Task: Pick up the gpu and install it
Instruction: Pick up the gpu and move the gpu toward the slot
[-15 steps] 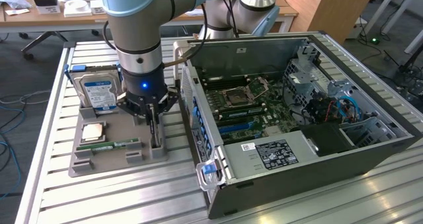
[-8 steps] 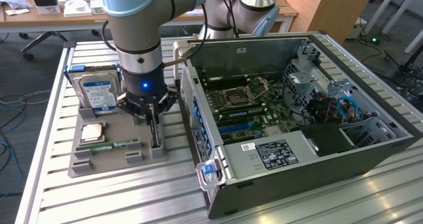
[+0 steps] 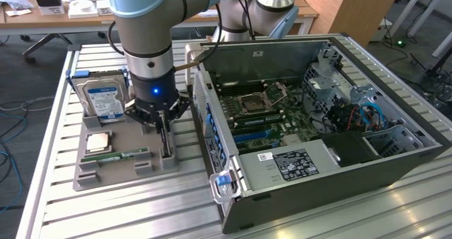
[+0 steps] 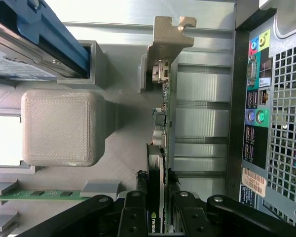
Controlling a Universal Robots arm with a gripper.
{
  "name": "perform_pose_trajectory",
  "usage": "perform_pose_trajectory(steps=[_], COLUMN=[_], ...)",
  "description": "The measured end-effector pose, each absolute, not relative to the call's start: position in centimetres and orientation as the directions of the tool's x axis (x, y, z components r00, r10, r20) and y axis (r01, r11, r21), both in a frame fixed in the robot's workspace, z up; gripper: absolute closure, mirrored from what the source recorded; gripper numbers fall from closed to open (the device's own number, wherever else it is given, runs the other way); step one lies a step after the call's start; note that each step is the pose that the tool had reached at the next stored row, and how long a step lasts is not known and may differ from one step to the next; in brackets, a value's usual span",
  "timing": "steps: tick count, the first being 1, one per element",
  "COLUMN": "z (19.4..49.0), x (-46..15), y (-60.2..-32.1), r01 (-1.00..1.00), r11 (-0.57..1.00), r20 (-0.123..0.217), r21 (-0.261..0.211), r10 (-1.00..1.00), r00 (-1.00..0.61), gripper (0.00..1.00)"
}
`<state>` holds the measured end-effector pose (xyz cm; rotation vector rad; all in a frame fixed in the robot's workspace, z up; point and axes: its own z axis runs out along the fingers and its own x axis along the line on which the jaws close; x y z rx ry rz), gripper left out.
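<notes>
The gpu [image 3: 166, 138] stands on edge in a slot of the grey holder tray [image 3: 106, 178], left of the open computer case in the exterior view. My gripper [image 3: 162, 118] comes straight down over it. In the wrist view I see the gpu [image 4: 161, 123] edge-on, with its green board, black cooler and silver end bracket. The gripper [image 4: 157, 178] has its black fingers [image 4: 139, 183] pressed against both faces of the card, shut on it. The card's lower edge still looks seated in the tray slot.
On the tray also sit a hard drive [image 3: 105, 99] standing upright, a processor chip [image 3: 97, 141] and a memory stick [image 3: 116, 157]. The open computer case [image 3: 395, 159] with its motherboard [image 3: 276, 112] lies close on the exterior view's right. The case's rear port panel [image 4: 259, 98] is near the card.
</notes>
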<state>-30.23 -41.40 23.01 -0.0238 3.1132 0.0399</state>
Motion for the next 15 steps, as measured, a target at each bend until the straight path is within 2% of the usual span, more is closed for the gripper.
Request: perform_pose_trajectory(steps=[15], z=[24.1], x=[-30.2], y=[-41.4], r01=[-0.016], r11=[1.000], r20=[-0.028], r21=[0.025], r10=[-0.015], r00=[-0.999], gripper=[0.74])
